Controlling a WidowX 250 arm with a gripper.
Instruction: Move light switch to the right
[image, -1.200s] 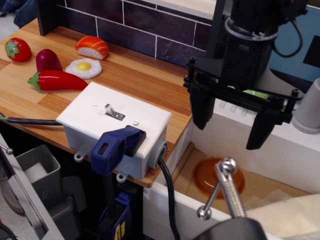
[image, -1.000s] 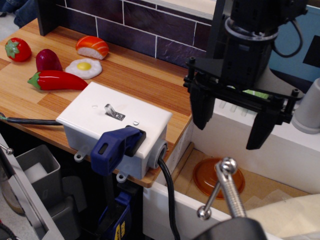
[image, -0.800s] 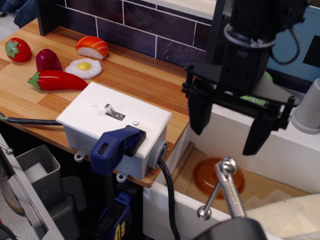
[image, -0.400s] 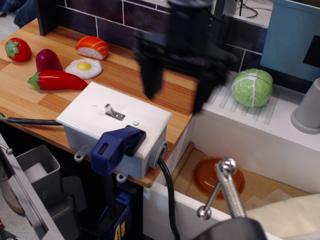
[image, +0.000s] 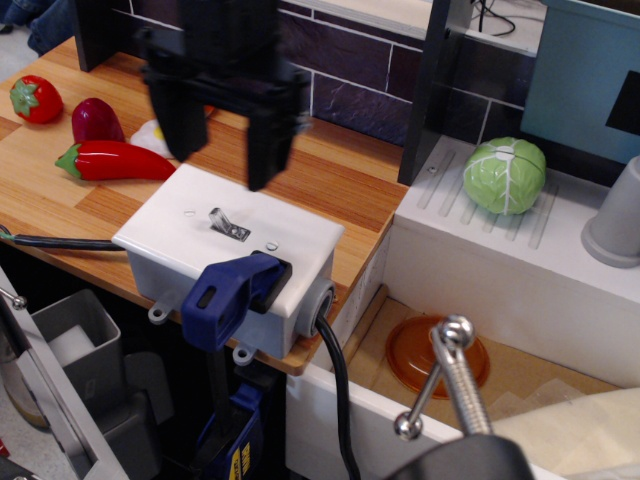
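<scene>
The light switch (image: 219, 219) is a small silvery toggle lever on a metal plate, set in the top of a white plastic box (image: 290, 245) at the counter's front edge. The lever leans toward the left. My black gripper (image: 224, 168) hangs open just above and behind the box, its two fingers spread wide, one near the box's back left and one (image: 266, 150) above its back edge. It holds nothing and does not touch the lever.
A blue clamp (image: 228, 292) grips the box's front. A red pepper (image: 115, 160), tomato (image: 35, 99), purple vegetable (image: 96, 120), fried egg and sushi lie behind on the wooden counter (image: 340, 185). A cabbage (image: 504, 175) and grey cup (image: 613, 222) sit right; an orange bowl (image: 418, 355) lies below.
My gripper has swept from the right, over the white sink area, leftward across the counter to above the white box. It stays open. The switch lever has not moved.
</scene>
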